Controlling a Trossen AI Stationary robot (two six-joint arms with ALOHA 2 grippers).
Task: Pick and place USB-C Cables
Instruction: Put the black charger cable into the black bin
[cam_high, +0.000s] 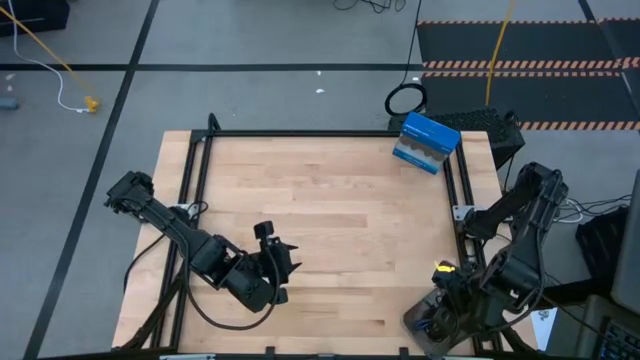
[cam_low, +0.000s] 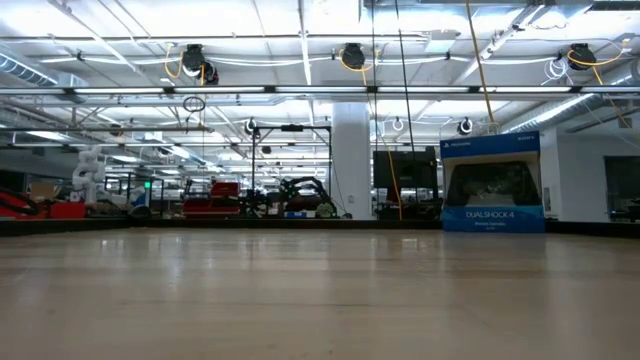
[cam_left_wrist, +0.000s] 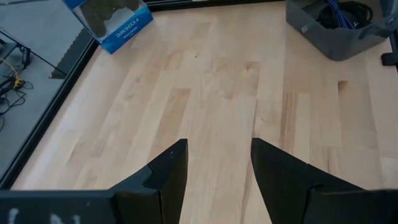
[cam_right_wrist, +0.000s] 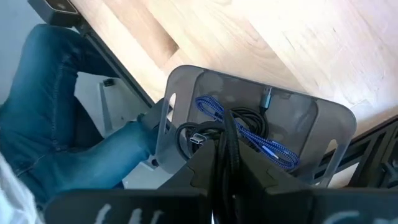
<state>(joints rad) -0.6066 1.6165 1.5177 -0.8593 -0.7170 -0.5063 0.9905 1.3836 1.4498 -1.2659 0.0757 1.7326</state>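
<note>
Blue cardboard box (cam_low: 493, 182) reading "DUALSHOCK 4" at far desk (cam_high: 330, 220) corner. Left end effector (cam_left_wrist: 217, 171) released; right end effector (cam_right_wrist: 227, 158) clenched above grey plastic bin (cam_right_wrist: 186, 84) holding blue braided and black coiled USB-C cables (cam_right_wrist: 242, 134).

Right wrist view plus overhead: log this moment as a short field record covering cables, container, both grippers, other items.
cables: blue cable and black cable lie coiled in the grey bin
bin place: near right corner of the table
right gripper: shut, fingertips above the bin over the cables
left gripper: open, over bare wood, near left side
other: blue DualShock 4 box at far right edge
person: blue-trousered leg beside the bin
</note>
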